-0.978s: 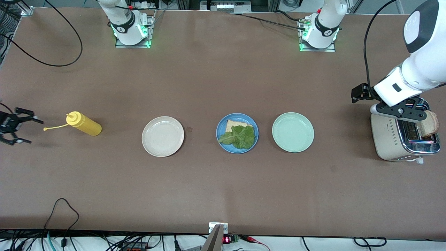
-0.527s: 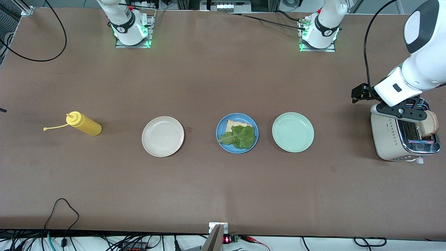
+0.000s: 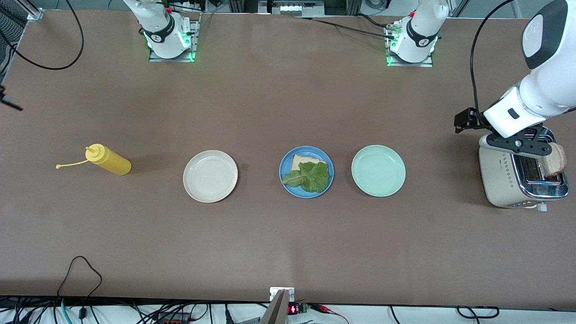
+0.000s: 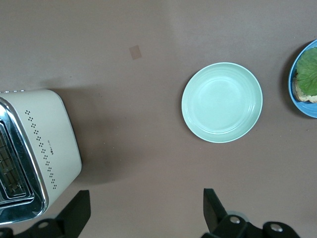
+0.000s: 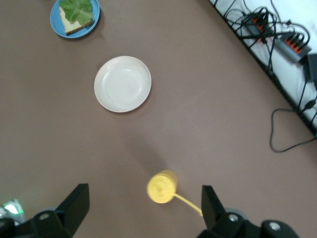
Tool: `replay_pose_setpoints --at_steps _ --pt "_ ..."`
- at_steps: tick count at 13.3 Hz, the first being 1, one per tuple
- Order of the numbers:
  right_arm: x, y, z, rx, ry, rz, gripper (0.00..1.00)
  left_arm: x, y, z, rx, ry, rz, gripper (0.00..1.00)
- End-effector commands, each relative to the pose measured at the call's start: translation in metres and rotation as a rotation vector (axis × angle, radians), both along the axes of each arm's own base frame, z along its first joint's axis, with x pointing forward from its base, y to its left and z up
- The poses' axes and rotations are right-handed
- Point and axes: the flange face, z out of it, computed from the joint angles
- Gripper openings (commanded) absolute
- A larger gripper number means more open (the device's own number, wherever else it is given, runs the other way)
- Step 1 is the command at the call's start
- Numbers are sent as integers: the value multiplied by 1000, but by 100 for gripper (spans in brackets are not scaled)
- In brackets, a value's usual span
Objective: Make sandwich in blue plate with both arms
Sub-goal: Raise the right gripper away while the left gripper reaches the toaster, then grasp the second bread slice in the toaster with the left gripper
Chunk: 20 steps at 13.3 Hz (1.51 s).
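Toast point(image 3: 554, 161) stood in toaster point(image 3: 508, 180), likely for left gripper point(image 4: 146, 208), wide open over toaster's edge. Blue plate point(image 3: 285, 167) held bread point(image 3: 300, 160) and lettuce point(image 3: 309, 176), top slice lacking. Right gripper point(image 5: 143, 199) moved wide, empty, high left of yellow bottle point(image 5: 161, 188).

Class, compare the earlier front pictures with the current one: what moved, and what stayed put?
The right gripper, seen a second ago beside the yellow mustard bottle, has withdrawn past the table edge and is now still moving, open and high up. The left gripper stayed over the toaster. The bread slice, blue plate and lettuce stayed put.
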Motion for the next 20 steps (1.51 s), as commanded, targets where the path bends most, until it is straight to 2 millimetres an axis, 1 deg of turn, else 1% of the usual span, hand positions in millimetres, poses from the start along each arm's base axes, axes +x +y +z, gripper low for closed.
replay_pose_setpoints --at_steps 1,2,3,5,6,7,8,9,10,11,12,13,14,15,16,17,18,19,20 --pt "-8 53 0 -89 92 -169 100 8 42 -7 3 23 62 100" --pt "-7 71 -6 -118 125 -245 100 12 64 -20 10 44 95 100" --pt "-8 85 -9 -141 145 -303 100 13 92 -26 51 53 123 100" --pt "-9 104 -15 -183 180 -424 100 16 144 -56 185 110 102 100" --pt "-10 110 -20 -192 207 -526 100 16 170 -68 217 144 57 100" --pt "-12 119 -22 -196 232 -624 100 16 191 -78 225 158 18 100" --pt "-14 130 -27 -209 257 -704 100 19 213 -76 240 121 -13 100" --pt "-15 134 -32 -227 271 -762 100 18 237 -87 222 122 -37 100" --pt "-15 131 -35 -241 274 -779 100 17 255 -99 196 131 -67 100" --pt "-14 127 -38 -250 274 -788 100 18 267 -105 193 115 -86 100" --pt "-13 120 -38 -254 264 -799 100 18 287 -114 185 97 -94 100" --pt "-12 110 -35 -270 244 -815 100 16 298 -122 155 86 -92 100" --pt "-12 105 -35 -291 235 -824 100 15 303 -132 104 80 -66 100" --pt "-11 103 -34 -299 227 -829 100 9 316 -142 71 83 -35 100" --pt "-11 102 -33 -298 226 -833 100 7 322 -149 61 89 -23 99" --pt "-11 102 -33 -294 228 -836 100 7 323 -150 61 91 -24 86" --pt "-13 102 -30 -301 233 -833 100 8 322 -149 62 91 -23 50" --pt "-14 99 -33 -305 261 -830 100 7 322 -150 59 96 -18 31" --pt "-15 93 -38 -314 289 -837 100 8 322 -150 70 101 -30 16"
